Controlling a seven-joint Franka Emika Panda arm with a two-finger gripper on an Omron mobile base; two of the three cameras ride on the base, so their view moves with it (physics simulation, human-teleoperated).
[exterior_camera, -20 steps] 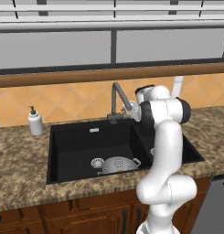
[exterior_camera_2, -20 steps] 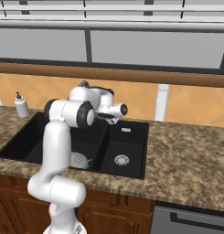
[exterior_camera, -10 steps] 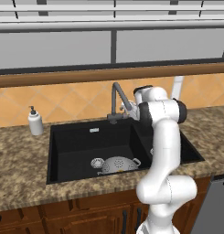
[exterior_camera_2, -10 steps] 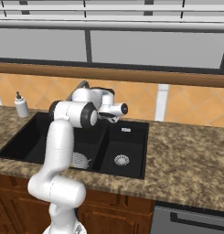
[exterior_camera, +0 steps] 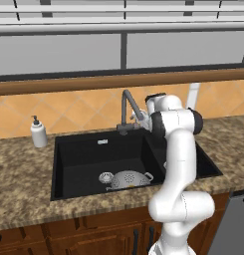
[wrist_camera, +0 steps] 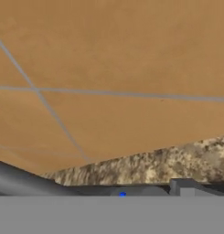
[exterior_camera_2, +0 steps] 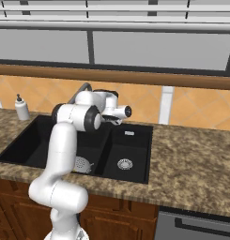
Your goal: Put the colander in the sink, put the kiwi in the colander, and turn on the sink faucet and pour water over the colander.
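My gripper (exterior_camera: 143, 118) sits up at the sink faucet (exterior_camera: 127, 107), right by the spout end; from the left base cam I can't make out the fingertips, they blur into the dark spout, and I can't tell if they touch it. From the right base cam the hand (exterior_camera_2: 117, 112) points toward the backsplash w/ the arm's elbow hiding most of the faucet (exterior_camera_2: 81, 88). Jaws stand wide apart, nothing between them.

Hand cam is near useless: orange wall tile (wrist_camera: 113, 64) w/ grey grout lines, a strip of granite counter (wrist_camera: 177, 162), and a dark grey bar along the bottom, prob. part of the faucet but can't say for sure.

Colander (exterior_camera: 128, 178) lies in the large basin of the sink (exterior_camera: 83, 162), near the front wall: shiny silver bowl dotted w/ fine holes, looks rim-up w/ open side up. Its two loop handles stick out left and right, so the long axis runs along the counter front. Round silver drain (exterior_camera: 106, 177) just beside it on the left. From the right cam the arm cuts off most of the colander (exterior_camera_2: 81, 164). Small basin shows its own drain (exterior_camera_2: 125, 164).

Kiwi: can't find it, poss. in the colander. Soap bottle (exterior_camera: 38, 132) stands on the counter left of the sink.
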